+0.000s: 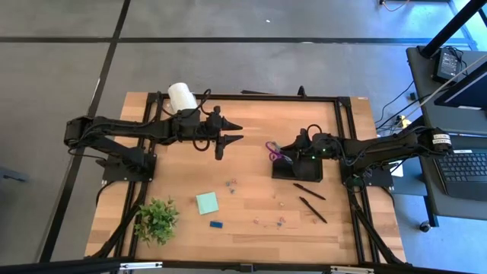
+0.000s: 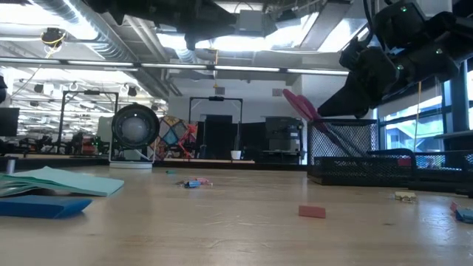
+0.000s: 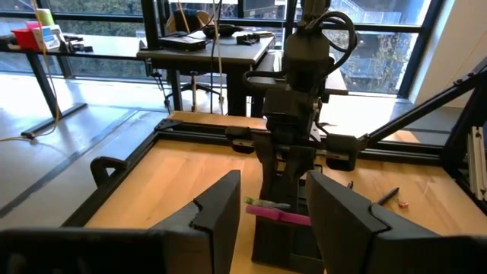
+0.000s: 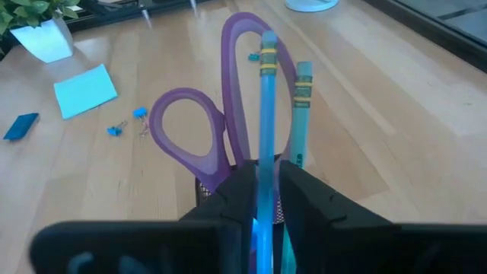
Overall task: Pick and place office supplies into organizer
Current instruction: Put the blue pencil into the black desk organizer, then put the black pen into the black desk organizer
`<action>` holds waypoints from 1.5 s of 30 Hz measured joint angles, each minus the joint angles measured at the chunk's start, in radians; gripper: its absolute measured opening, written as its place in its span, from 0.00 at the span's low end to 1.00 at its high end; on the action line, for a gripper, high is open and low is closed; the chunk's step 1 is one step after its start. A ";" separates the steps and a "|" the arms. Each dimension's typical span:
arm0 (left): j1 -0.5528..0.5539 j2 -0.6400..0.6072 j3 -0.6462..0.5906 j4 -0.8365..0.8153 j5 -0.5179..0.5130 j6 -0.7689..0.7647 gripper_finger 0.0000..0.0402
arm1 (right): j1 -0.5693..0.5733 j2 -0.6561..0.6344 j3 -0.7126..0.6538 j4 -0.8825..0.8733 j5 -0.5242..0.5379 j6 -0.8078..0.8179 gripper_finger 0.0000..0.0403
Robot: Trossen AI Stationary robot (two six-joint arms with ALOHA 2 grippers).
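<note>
The black mesh organizer (image 1: pixel 303 170) stands right of the table's middle, with the purple-handled scissors (image 4: pixel 194 137) standing in it, handles up. My right gripper (image 1: pixel 281 153) hangs over the organizer's left end, opening around a blue pencil (image 4: pixel 267 106). A teal pencil (image 4: pixel 302 99) stands beside it; whether it is between the fingers too I cannot tell. Two black pens (image 1: pixel 310 199) lie on the table near the organizer. The green notepad (image 1: pixel 207 202), blue block (image 1: pixel 217 224) and clips (image 1: pixel 230 183) lie loose. My left gripper (image 1: pixel 237 132) is open in the air, left of the organizer. My right gripper has the blue pencil's shaft (image 4: pixel 264 164) between its two opening fingers (image 4: pixel 236 190). The fingers lie along the pencil, slanting down toward the organizer. The pencil's yellow-banded end (image 4: pixel 268 55) sticks out past the fingertips. Its other end is hidden behind the gripper.
A white cylinder (image 1: pixel 181 97) stands at the far left edge, behind my left arm. A small potted plant (image 1: pixel 156 219) sits at the near left corner. More clips (image 1: pixel 271 221) lie near the near edge. Bare wood lies between the notepad and the organizer.
</note>
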 joint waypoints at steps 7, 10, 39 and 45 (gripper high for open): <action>0.000 0.000 0.000 0.000 0.000 0.000 0.36 | 0.000 0.001 0.011 -0.001 0.000 0.002 0.30; 0.000 0.000 0.000 -0.003 0.000 0.000 0.36 | 0.000 0.001 0.055 0.001 0.000 0.026 0.33; 0.000 0.000 0.000 -0.076 -0.003 0.101 0.36 | 0.349 0.173 0.624 -1.151 -0.044 0.554 0.35; 0.000 0.000 0.000 -0.084 -0.003 0.140 0.36 | 0.404 0.296 0.624 -1.184 -0.046 0.633 0.35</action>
